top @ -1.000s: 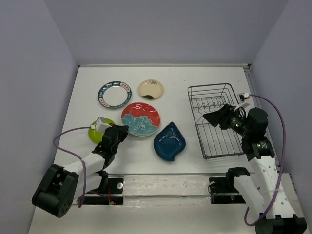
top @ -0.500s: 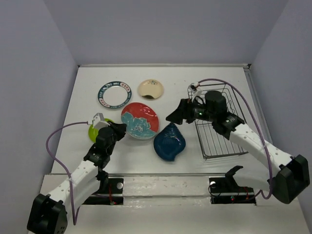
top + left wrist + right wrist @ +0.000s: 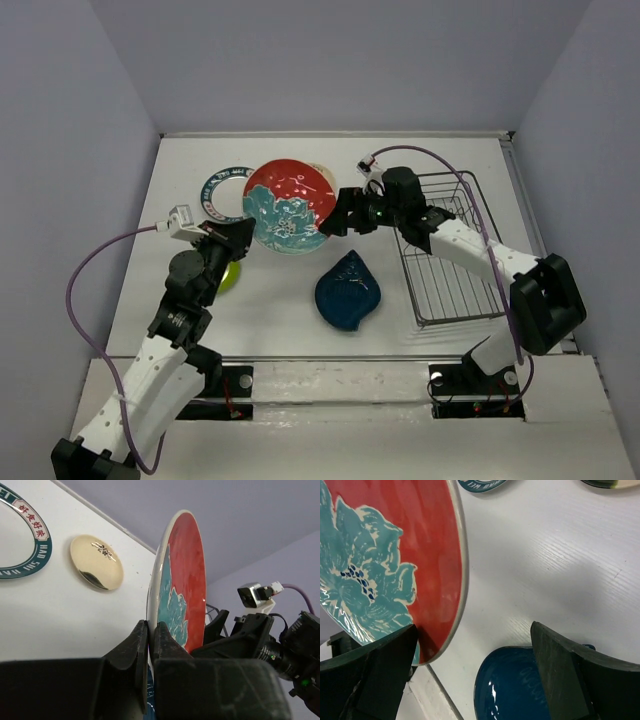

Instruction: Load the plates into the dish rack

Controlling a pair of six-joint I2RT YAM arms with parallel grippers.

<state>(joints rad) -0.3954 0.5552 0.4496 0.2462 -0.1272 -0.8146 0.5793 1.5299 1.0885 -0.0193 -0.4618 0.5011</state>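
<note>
My left gripper (image 3: 240,238) is shut on the rim of the red-and-teal plate (image 3: 288,205) and holds it upright above the table; the left wrist view shows the jaws (image 3: 150,632) pinching its lower edge (image 3: 181,575). My right gripper (image 3: 340,218) is open at the plate's right edge. In the right wrist view (image 3: 475,655) the plate's rim (image 3: 395,565) lies just inside the left finger (image 3: 385,670). The dark blue leaf plate (image 3: 349,290) lies flat below them (image 3: 520,692). The dish rack (image 3: 445,255) stands at the right with no plates in it.
The white plate with the green lettered rim (image 3: 222,192) lies at the back left (image 3: 22,535). The gold plate (image 3: 96,562) lies behind the raised plate, mostly hidden from above. The lime green plate (image 3: 232,273) peeks out beside my left arm.
My left gripper has lifted the red-and-teal plate off the table and stood it upright. My right arm has swung left from the rack to the plate's right edge.
</note>
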